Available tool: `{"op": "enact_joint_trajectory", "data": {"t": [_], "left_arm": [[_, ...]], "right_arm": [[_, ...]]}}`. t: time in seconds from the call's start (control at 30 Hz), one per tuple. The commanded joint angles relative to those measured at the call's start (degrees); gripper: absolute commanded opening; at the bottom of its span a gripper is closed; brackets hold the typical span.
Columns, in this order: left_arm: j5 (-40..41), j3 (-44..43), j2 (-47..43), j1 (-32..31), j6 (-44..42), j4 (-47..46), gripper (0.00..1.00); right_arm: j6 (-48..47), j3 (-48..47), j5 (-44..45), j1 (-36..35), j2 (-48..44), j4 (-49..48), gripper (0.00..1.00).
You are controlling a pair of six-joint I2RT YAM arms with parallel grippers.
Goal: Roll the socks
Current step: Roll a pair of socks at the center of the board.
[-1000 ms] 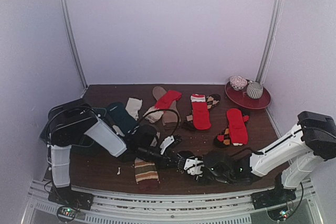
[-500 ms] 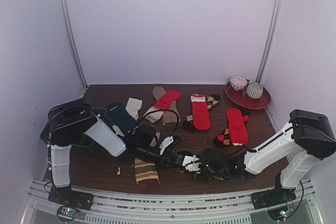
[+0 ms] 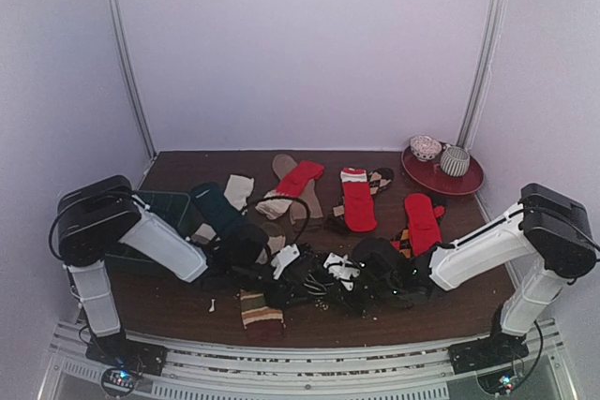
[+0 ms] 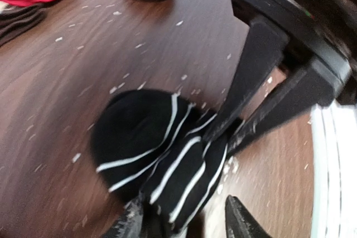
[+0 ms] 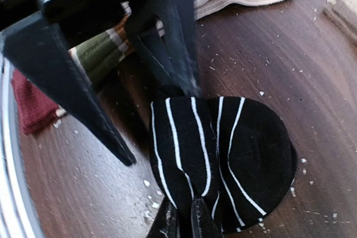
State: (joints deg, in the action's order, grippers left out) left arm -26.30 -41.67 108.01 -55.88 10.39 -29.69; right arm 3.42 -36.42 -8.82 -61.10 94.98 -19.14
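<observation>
A black sock with thin white stripes [image 4: 162,154] lies partly rolled on the brown table, in the near middle. It also shows in the right wrist view [image 5: 223,154]. My right gripper [image 5: 184,221] is shut on the sock's loose end. My left gripper [image 4: 184,224] is open, its fingers [image 5: 83,98] standing apart on either side of the sock's other end. In the top view the left gripper [image 3: 305,280] and the right gripper [image 3: 352,280] meet tip to tip.
Red socks [image 3: 357,201], [image 3: 424,224], [image 3: 300,177], a teal sock [image 3: 217,208], a cream sock [image 3: 239,189] and an argyle sock [image 3: 398,245] lie further back. A tan striped sock [image 3: 260,311] lies near the front edge. A red plate [image 3: 469,180] stands back right, a dark green tray [image 3: 169,208] left.
The right gripper has moved away from the front edge and the left gripper a little left with the striped sock between them. The left arm's upper link has swung down and left.
</observation>
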Motion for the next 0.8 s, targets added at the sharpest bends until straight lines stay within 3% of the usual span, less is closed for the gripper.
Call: {"op": "enact_joint_trajectory", "data": {"t": [0.0, 0.13, 0.33, 0.77], "left_arm": [[7.3, 3.2, -6.8, -0.3, -6.2, 2.1, 0.51], [7.6, 5.0, -10.1, -1.0, -10.9, -1.8, 0.53], [2.7, 9.6, -10.3, -1.8, -16.0, -16.3, 0.56], [-0.5, 1.4, 3.7, -1.7, -21.4, -16.2, 0.55]], "right_arm": [[9.0, 1.0, -11.2, 3.0, 5.1, 11.0, 0.0], [11.7, 0.5, -15.7, 4.7, 7.2, 11.7, 0.0], [14.5, -0.2, -22.1, 7.1, 10.4, 11.1, 0.0], [15.9, 0.1, -27.9, 10.9, 12.6, 11.9, 0.0]]}}
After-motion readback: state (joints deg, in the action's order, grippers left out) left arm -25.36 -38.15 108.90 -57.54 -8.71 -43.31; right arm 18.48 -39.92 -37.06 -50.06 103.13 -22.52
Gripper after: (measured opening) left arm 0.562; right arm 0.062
